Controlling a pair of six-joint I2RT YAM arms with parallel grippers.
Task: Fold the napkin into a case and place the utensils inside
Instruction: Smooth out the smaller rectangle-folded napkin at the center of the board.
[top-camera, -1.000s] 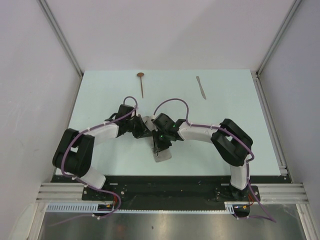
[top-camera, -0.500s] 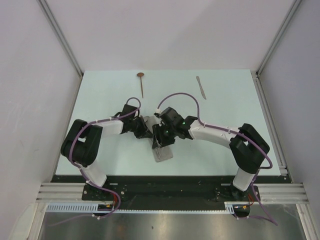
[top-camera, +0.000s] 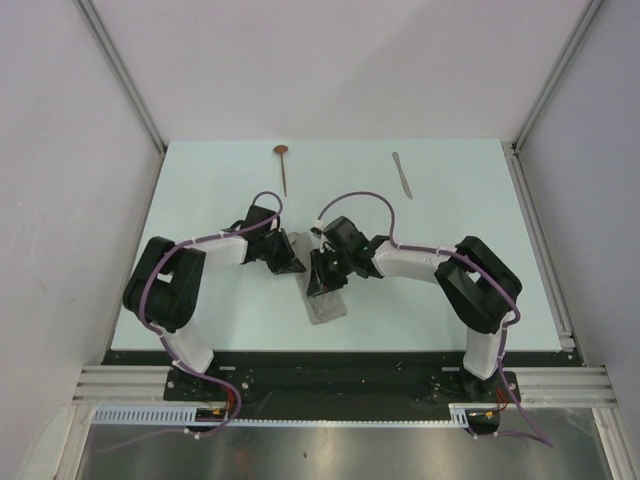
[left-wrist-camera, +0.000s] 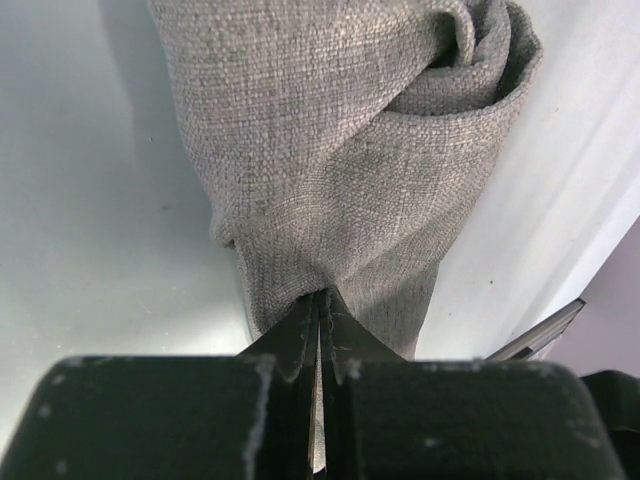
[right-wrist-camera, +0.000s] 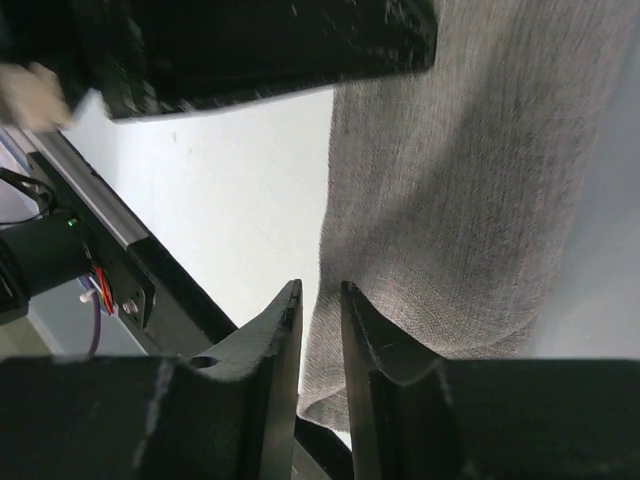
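The grey-beige napkin (top-camera: 326, 306) lies folded into a narrow strip near the table's front middle. My left gripper (top-camera: 291, 264) is shut on one bunched end of the napkin (left-wrist-camera: 340, 150), fingertips (left-wrist-camera: 322, 300) pinched tight on the cloth. My right gripper (top-camera: 322, 282) sits just right of it, over the strip. Its jaws (right-wrist-camera: 320, 292) stand a narrow gap apart with the napkin's edge (right-wrist-camera: 470, 200) below them. The spoon (top-camera: 284, 168) with its copper-brown bowl and the silver knife (top-camera: 402, 174) lie at the back of the table, apart from both grippers.
The black front rail (top-camera: 330, 365) runs close below the napkin. White enclosure walls (top-camera: 60, 200) stand on both sides and behind. My left arm's black body (right-wrist-camera: 250, 50) fills the top of the right wrist view.
My right gripper stayed slightly open over the napkin while shifting slightly. The left arm drew in toward the middle. The napkin strip's front end lies where it was.
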